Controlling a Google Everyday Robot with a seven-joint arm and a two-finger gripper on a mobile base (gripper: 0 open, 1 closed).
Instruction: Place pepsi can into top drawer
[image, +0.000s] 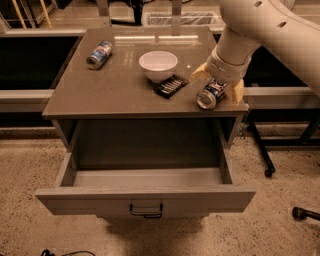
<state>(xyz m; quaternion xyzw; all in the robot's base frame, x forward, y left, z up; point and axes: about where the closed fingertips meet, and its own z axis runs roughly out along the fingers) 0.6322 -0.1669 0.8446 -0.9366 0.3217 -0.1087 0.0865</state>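
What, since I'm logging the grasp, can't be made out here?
All camera view.
Pepsi can: far end hidden under the gripper, which hangs over it at the tabletop's right front, jaws open.
Drawer: front of its floor hidden by its own panel.
Arm: cut off by the top and right edges.

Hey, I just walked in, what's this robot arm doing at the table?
The robot's tool is down over the pepsi can, which lies on its side near the front right corner of the table, one finger on each side, open. The can is not lifted yet. The top drawer below is pulled out, nothing in it. A white bowl and a paler can sit farther back.
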